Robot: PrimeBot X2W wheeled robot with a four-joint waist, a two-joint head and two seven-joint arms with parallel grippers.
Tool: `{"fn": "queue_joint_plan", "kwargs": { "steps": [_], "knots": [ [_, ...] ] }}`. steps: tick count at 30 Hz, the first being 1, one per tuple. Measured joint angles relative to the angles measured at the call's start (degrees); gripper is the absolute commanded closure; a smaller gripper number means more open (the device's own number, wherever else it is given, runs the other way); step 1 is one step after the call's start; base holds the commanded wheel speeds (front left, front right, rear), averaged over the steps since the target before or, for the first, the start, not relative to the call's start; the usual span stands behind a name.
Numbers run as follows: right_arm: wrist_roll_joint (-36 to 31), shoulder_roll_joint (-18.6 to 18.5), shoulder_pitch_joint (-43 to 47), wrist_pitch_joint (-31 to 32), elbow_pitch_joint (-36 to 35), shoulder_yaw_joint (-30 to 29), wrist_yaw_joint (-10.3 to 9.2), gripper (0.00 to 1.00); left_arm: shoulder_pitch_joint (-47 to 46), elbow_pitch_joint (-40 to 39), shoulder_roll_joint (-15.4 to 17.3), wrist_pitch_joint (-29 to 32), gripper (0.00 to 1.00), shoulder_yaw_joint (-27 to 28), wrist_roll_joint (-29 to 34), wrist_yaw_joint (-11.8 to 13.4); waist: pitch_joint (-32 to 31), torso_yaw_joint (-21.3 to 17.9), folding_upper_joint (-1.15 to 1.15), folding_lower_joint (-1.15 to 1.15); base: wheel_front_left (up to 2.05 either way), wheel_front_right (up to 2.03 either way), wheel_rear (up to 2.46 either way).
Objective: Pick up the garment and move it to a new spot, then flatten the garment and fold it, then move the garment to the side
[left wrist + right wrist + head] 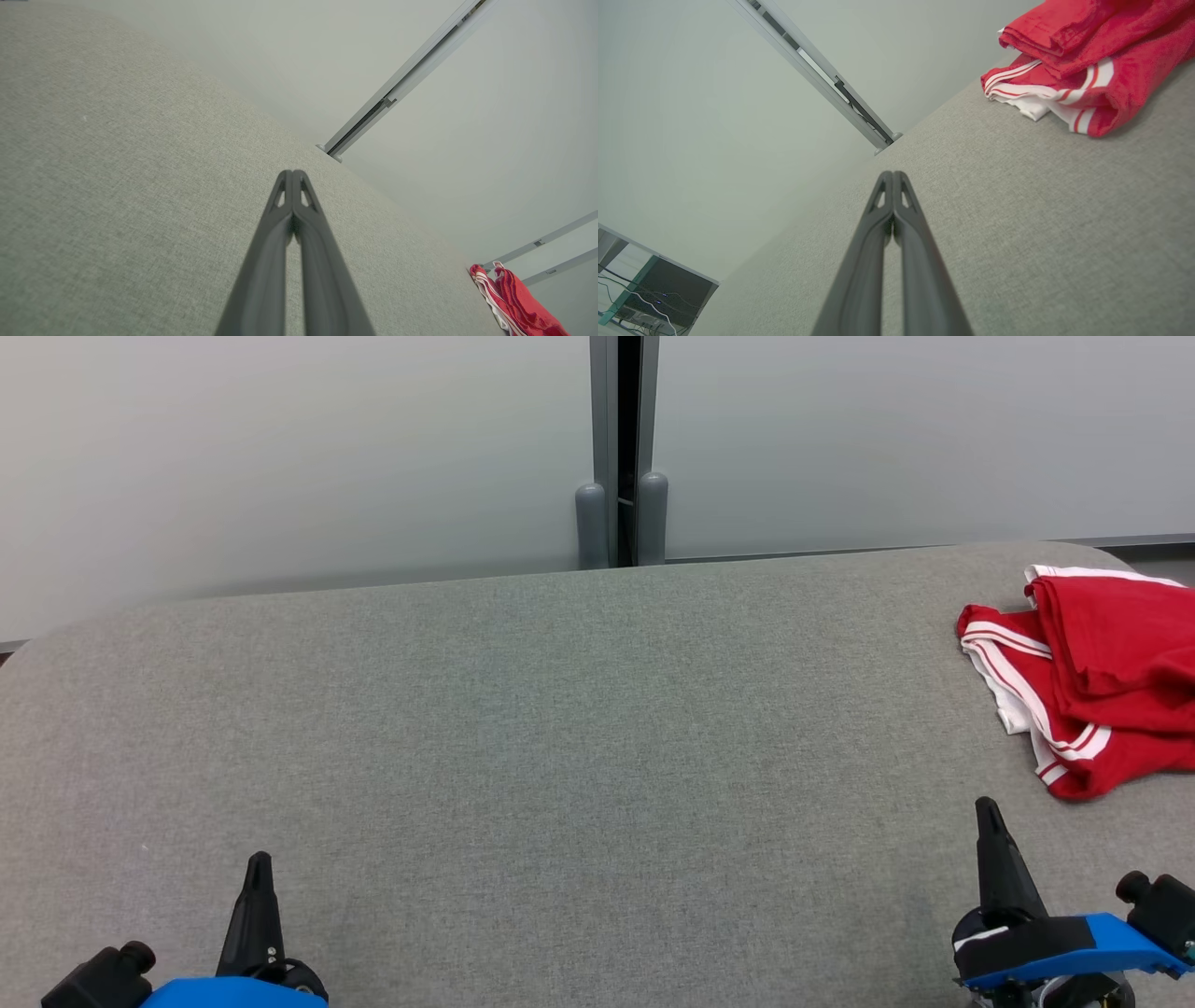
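Both pincers are clenched on nothing, the left gripper [259, 864] low at the near left and the right gripper [988, 810] at the near right, fingers pressed together above the grey fabric table [523, 747]. The red garment [1102, 677] with white stripes lies bunched at the table's far right edge, apart from the right gripper, before pale wall panels [280, 457]

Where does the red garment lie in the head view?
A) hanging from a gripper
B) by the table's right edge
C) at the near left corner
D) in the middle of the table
B: the red garment lies at the right side of the table, beyond the shut right gripper and apart from it.
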Motion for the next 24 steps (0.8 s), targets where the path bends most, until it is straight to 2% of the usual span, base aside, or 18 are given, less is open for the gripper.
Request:
{"fn": "queue_joint_plan", "kwargs": {
  "steps": [24],
  "knots": [
    [17.7, 0.7, -0.7, 4.5, -0.1, -1.5, 0.00, 1.00, -1.3, -0.1, 0.1, 4.4, 1.00, 1.3, -17.6, -1.1, -0.4, 0.7, 0.00, 0.00, 0.00, 0.00, 0.00]
  ]
}}
